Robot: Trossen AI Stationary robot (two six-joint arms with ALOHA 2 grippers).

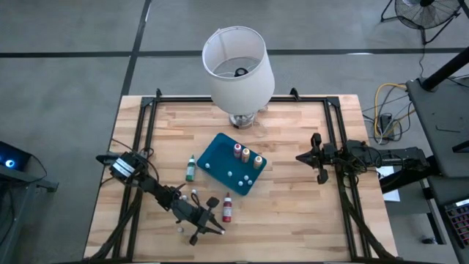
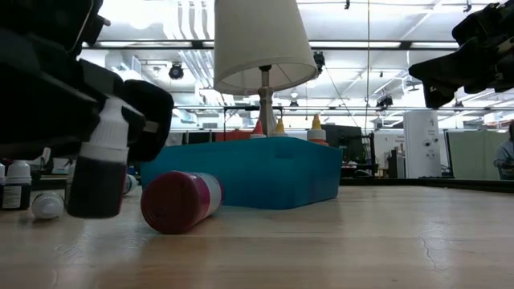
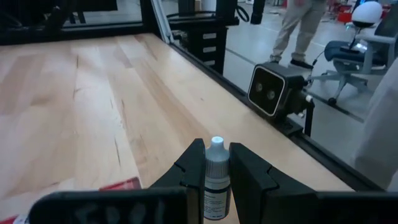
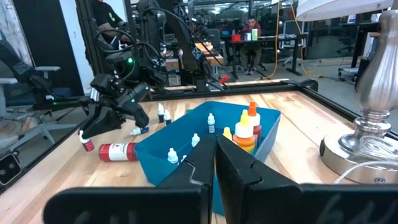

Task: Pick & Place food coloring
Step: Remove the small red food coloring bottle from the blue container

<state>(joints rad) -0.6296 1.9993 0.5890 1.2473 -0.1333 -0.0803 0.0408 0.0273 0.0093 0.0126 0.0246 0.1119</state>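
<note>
Left gripper [image 3: 216, 186] sits at the front edge of the table, fingers [image 3: 189, 168] clamped on a small dark bottle [image 3: 217, 180] with a white cap; low view shows that bottle [image 2: 98, 172] upright in the grip with its base at or just above the wood, cannot tell which. Just beside it a red bottle [image 2: 180, 201] lies on its side on the table [image 1: 293, 198], base toward the low camera. Left of the gripper a few more small bottles [image 2: 18, 186] stand or lie loose on the wood, and a green bottle [image 1: 190, 169] lies near the tray's left side. Behind the red one is the teal tray [image 1: 216, 150], set diagonally mid-table; three coloured squeeze bottles [image 1: 248, 154] stand upright in a row along its far-right wall, and several small white-capped bottles [image 4: 172, 155] stand in the rest of it. Right gripper [image 4: 216, 155] hovers off the table over the right side, well apart from the tray, fingers together and holding nothing. White-shaded lamp [image 1: 238, 70] stands at the far edge behind the tray. Beyond the table, a person [image 4: 250, 28] sits at a desk.
</note>
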